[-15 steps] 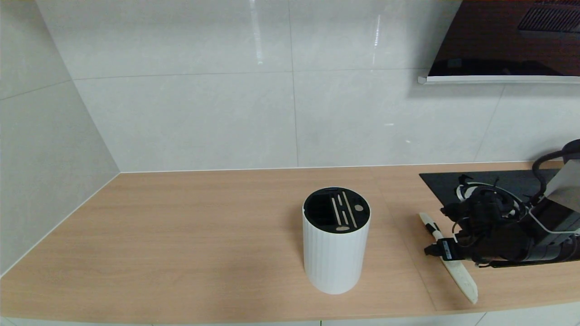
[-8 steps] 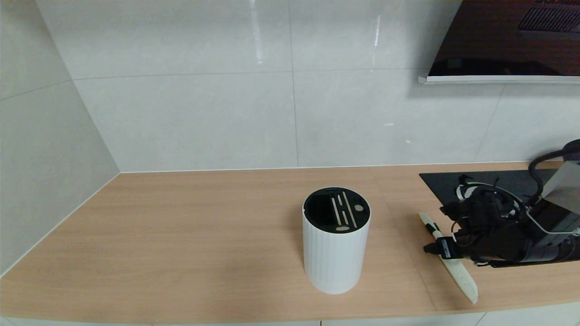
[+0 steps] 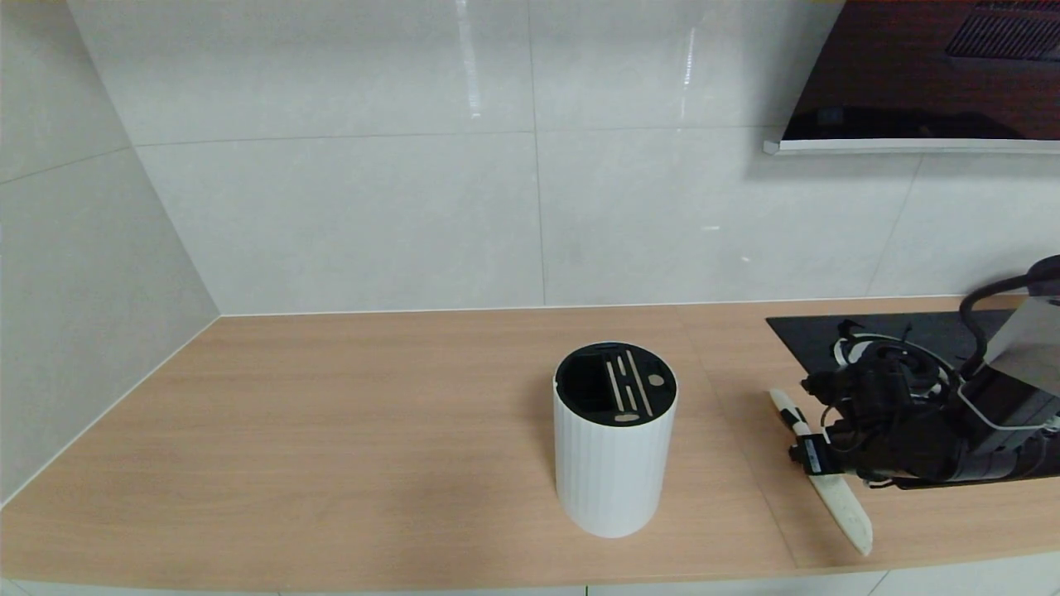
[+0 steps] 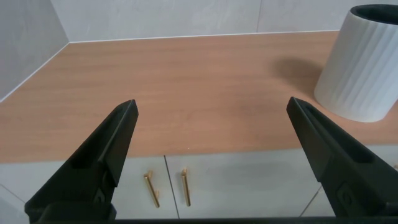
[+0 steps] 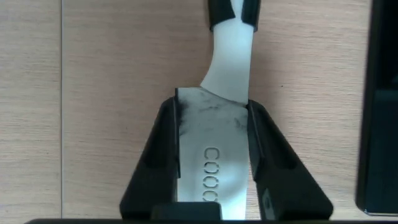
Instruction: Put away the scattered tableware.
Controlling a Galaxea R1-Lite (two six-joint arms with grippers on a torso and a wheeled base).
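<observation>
A white knife (image 3: pixel 840 499) with a black band on its handle lies flat on the wooden counter (image 3: pixel 373 430) at the right. My right gripper (image 3: pixel 816 456) is low over it, and its fingers (image 5: pixel 166 143) press both edges of the blade (image 5: pixel 214 118); the handle (image 5: pixel 231 25) points away beyond them. A white ribbed holder (image 3: pixel 613 463) with a black slotted top stands upright at the counter's middle, left of the knife. My left gripper (image 4: pixel 211 143) is open in front of the counter's edge with nothing between its fingers; the holder (image 4: pixel 364 62) stands off to one side of it.
A black cooktop (image 3: pixel 869 331) is set into the counter just behind the right gripper. A dark range hood (image 3: pixel 927 74) hangs on the tiled wall above. Cabinet doors with gold handles (image 4: pixel 168 186) sit below the counter's front edge. Bare counter stretches left of the holder.
The right gripper's fingers have drawn in against the knife blade, and the arm has shifted slightly left. The knife, the holder and the left arm have stayed put.
</observation>
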